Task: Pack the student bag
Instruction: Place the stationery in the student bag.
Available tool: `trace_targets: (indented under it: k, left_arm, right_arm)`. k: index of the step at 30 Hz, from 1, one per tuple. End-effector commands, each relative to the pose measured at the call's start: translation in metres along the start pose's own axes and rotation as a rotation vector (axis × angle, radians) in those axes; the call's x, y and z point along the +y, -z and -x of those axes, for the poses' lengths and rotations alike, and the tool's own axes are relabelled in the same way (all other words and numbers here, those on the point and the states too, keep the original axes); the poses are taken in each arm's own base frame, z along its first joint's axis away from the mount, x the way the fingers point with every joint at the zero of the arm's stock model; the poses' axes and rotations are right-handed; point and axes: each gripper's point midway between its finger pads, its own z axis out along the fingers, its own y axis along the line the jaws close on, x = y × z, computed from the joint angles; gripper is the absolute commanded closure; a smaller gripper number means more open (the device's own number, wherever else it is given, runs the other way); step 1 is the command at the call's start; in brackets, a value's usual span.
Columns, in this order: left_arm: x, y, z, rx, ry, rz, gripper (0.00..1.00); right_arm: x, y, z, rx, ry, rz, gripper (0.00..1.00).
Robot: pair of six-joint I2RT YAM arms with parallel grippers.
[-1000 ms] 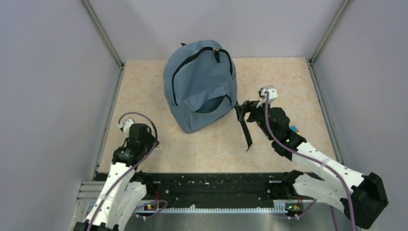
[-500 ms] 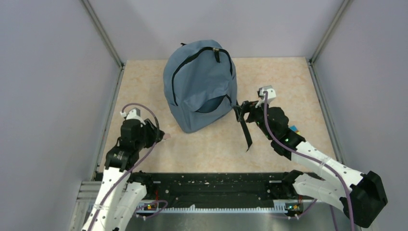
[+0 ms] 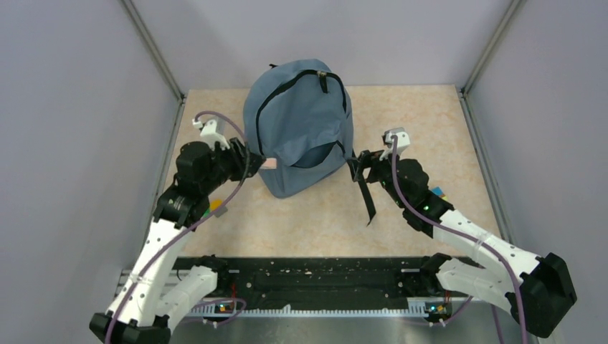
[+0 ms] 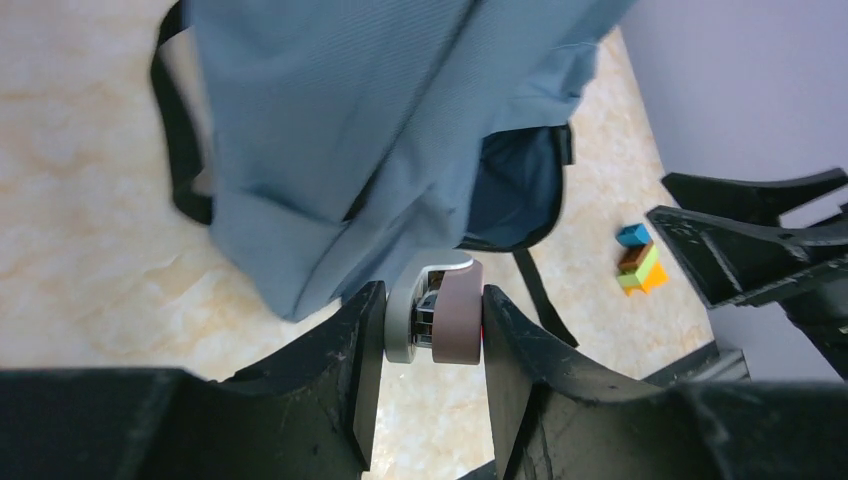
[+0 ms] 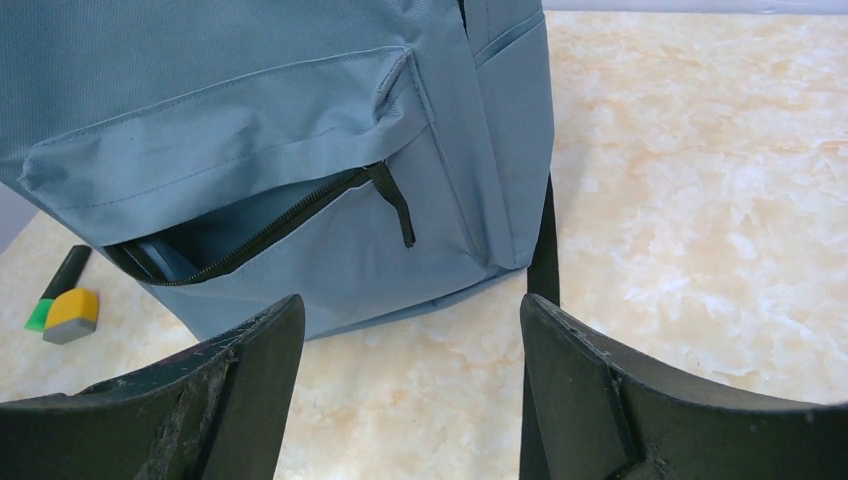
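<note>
Left jaws: pinching a small white-and-mauve item (image 4: 445, 322) between the pads; kind of item not clear.
Left jaws, position: at the lower left edge of the bag (image 3: 297, 118), item just beside the fabric; contact with the fabric not determinable.
Right jaws: spread wide, nothing between them; just off the bag's right side, near the strap (image 3: 367, 195).
Bag: grey-blue, resting on the middle-to-far part of the surface (image 3: 323, 229), top loop towards the far wall.
Front pocket (image 5: 230, 170): zip partly undone, dark interior showing; pull (image 5: 398, 212) hanging loose.
Strap: black, trailing from the bag's right side towards the near edge.
Surface: beige, marbled; coloured blocks (image 3: 437, 192) on the right, beside the right arm (image 3: 466, 233); marker (image 5: 62, 280) and a yellow-grey piece (image 5: 72, 312) on the left, touching each other.
Room: plain grey walls (image 3: 72, 107) on three sides; black rail (image 3: 323, 276) along the near edge.
Left arm (image 3: 168, 229): stretched forward and inward, wrist turned towards the bag.
Right arm: stretched forward and to the left, raised, wrist aimed at the pocket.
</note>
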Motion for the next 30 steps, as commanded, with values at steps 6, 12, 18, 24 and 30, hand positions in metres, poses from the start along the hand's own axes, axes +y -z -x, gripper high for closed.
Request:
trace_targets:
  k: [6,12,18,24,30]
  left_arm:
    - [-0.084,-0.046,0.046,-0.108,-0.197,-0.155,0.58]
    - [-0.096,-0.085,0.044,-0.089,-0.173,-0.152,0.58]
    - [-0.09,-0.118,0.025,-0.002,-0.18,-0.091,0.58]
    - [-0.089,-0.131,-0.007,0.115,-0.184,-0.06,0.57]
    - [-0.079,-0.138,-0.031,0.195,-0.188,0.012,0.57]
  right_arm:
    - [0.004,0.001,0.029,-0.059,-0.02,0.005,0.23]
    - [0.0,0.005,0.029,-0.067,-0.017,-0.007,0.23]
    - [-0.001,0.006,0.03,-0.065,-0.009,-0.01,0.23]
    - [-0.002,0.006,0.028,-0.064,-0.01,-0.016,0.23]
    - [0.0,0.004,0.026,-0.056,-0.018,-0.006,0.23]
